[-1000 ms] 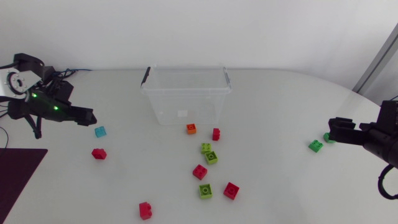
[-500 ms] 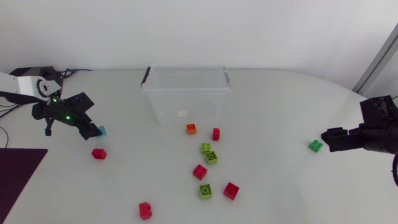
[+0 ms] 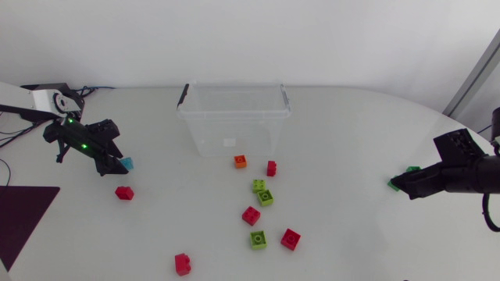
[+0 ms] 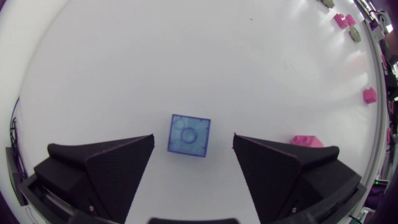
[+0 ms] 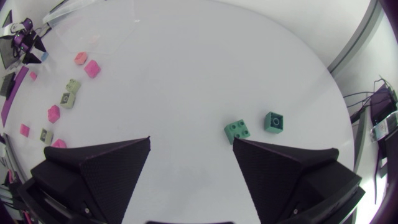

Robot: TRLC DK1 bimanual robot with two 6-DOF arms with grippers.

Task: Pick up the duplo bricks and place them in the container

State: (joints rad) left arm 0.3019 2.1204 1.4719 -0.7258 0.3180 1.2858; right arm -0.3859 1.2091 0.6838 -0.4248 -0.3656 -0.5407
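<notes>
A light blue brick lies flat on the table between the fingers of my open left gripper, and neither finger touches it. From above, that gripper sits right beside the blue brick, with a red brick just in front. My right gripper is open at the table's right side. Two green bricks lie ahead of its right finger, the lighter one closer than the darker one. The clear container stands at the back centre and looks empty.
Several bricks are scattered in front of the container: orange, red, two lime, red, lime, red and red. A dark mat lies at the front left edge.
My left gripper came down and forward until its fingers straddled the blue brick. The right arm swung in toward the green bricks and now covers most of one in the head view.
</notes>
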